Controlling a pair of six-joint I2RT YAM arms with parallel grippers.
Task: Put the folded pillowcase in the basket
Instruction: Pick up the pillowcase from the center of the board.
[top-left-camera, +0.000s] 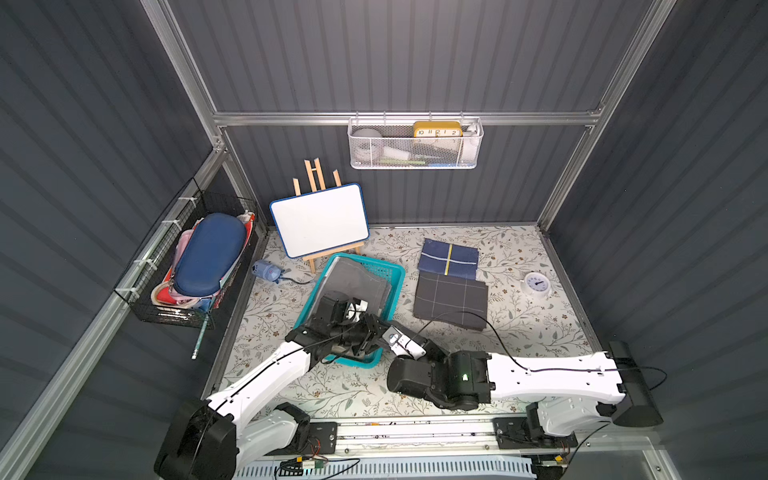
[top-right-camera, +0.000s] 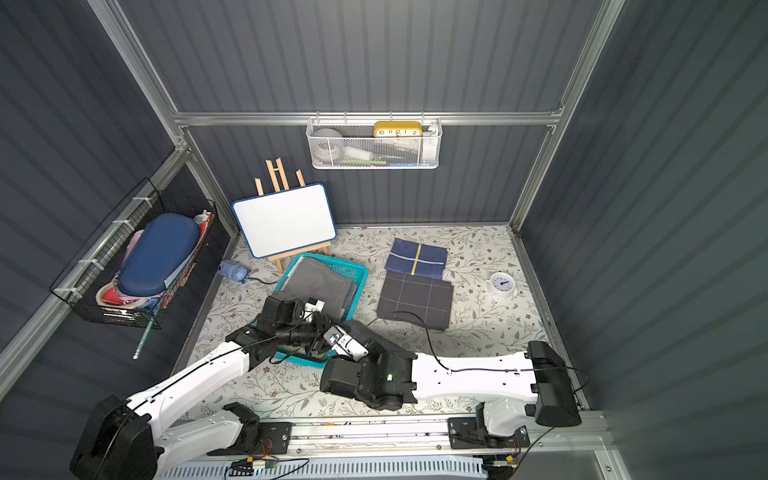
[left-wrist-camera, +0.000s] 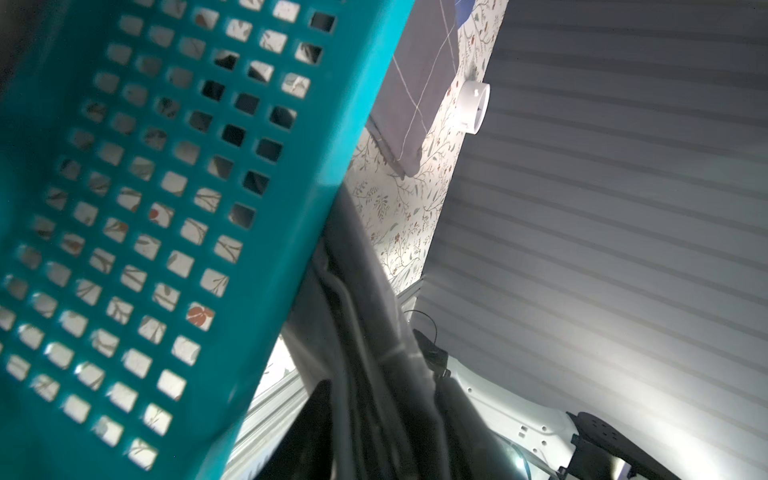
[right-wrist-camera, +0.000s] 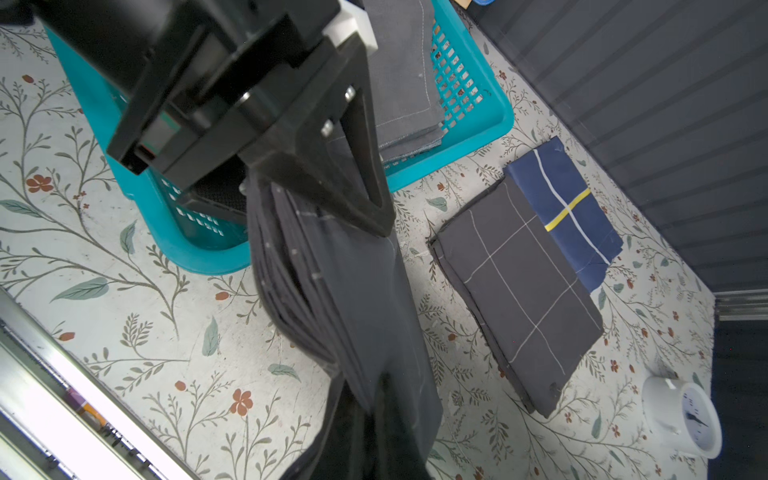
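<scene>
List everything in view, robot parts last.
basket: one, teal, mid-table
grey cloth: one folded stack, in the basket
dark pillowcase: one, folded, held beside the basket
checked cloth: one, dark grey, right of the basket
navy cloth: one, yellow stripe, behind the checked cloth
white clock: one, table's right side
whiteboard: one, white, on a wooden easel
toy: one, blue, left of the basket
wire basket: one, black, left wall
mesh basket: one, white, back wall
left gripper: black, at the dark pillowcase
right gripper: black, shut on it
</scene>
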